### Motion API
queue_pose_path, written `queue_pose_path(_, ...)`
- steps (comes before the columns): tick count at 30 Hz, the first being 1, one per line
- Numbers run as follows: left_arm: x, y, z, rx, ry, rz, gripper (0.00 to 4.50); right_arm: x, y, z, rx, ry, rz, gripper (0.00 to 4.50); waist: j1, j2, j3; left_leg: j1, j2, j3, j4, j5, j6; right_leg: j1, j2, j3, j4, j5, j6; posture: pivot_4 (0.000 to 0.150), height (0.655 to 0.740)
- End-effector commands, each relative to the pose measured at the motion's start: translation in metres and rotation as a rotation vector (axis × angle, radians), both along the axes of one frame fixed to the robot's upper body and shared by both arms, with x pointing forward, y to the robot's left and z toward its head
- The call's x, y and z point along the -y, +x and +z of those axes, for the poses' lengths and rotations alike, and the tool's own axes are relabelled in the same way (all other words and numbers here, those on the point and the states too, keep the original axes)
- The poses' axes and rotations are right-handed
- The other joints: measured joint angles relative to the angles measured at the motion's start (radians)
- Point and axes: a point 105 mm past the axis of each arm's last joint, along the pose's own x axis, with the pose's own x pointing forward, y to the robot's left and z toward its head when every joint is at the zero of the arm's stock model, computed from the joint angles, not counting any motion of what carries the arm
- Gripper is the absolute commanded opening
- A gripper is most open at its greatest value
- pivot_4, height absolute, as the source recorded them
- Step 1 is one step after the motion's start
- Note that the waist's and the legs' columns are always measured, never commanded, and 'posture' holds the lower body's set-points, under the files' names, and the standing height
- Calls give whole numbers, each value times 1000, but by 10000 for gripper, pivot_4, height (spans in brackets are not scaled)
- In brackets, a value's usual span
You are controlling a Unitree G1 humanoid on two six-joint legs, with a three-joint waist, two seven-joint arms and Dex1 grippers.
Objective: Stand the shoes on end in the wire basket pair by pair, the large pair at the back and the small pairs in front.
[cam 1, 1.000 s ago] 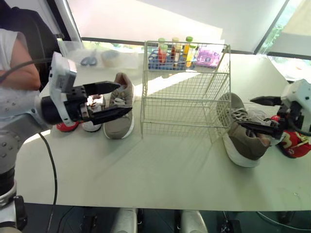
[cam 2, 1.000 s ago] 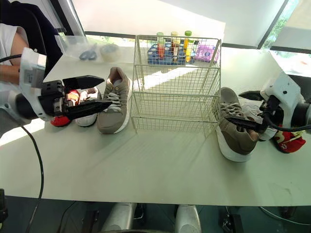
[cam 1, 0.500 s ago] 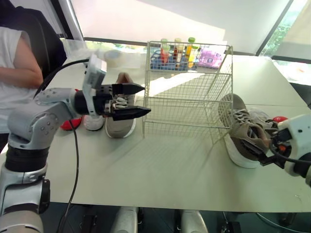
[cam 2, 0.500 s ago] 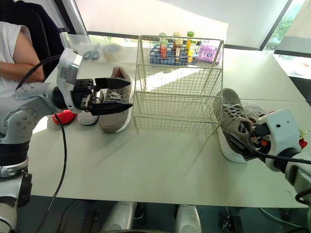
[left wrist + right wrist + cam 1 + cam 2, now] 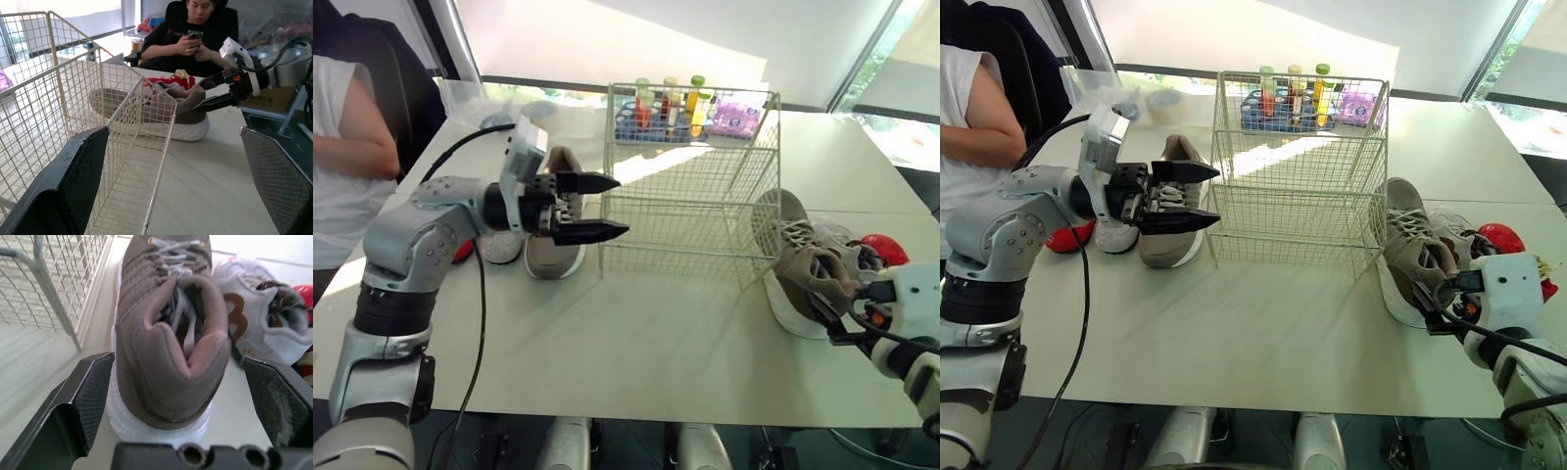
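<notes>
A: On the bench (image 5: 1263, 333): wire basket (image 5: 1298, 176) central, no shoes in yet; large grey shoe (image 5: 1408, 257) lying flat, just right of it.
B: Noted. The right claw (image 5: 178, 377) gapes wide astride its heel, probably for an end-up lift. The left claw (image 5: 1203, 197) is also wide, by the other grey shoe (image 5: 1167, 211).

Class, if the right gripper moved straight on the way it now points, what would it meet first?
The open right gripper would most likely first meet the heel of the grey shoe, which lies close ahead of it.
</notes>
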Motion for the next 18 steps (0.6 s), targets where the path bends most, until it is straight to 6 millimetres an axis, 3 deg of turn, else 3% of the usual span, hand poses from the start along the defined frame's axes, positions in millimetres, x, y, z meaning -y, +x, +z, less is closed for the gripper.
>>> queue_pose_path(1,-1,-10,14,56,-18,-26,43945,4,5,-2,31,41,-35,45000,0,0,0,0,0,0,0,0,0,0,0,0,0,0,0,1500,7400)
queue_pose_path(6,1,-12,17,70,-17,-26,43945,-2,17,-6,38,82,-19,45000,-1,0,0,0,0,0,0,0,0,0,1,0,0,0,0,1500,7400)
queue_pose_path(15,2,-11,17,79,-18,-18,45000,-4,20,-7,45,93,-27,6297,-2,-1,-1,0,5,-1,0,0,-1,0,5,0,0,1,-2,1500,7400)
queue_pose_path(16,3,-11,18,79,-20,-22,45000,-2,19,-4,55,85,-38,2975,-2,-1,-1,0,5,-1,0,0,-1,0,6,0,0,1,-2,1500,7400)
queue_pose_path(18,6,-9,18,81,-21,-31,45000,0,17,0,75,81,-54,1684,1,-1,-1,0,7,-1,0,0,-1,0,7,0,-1,1,-2,1500,7400)
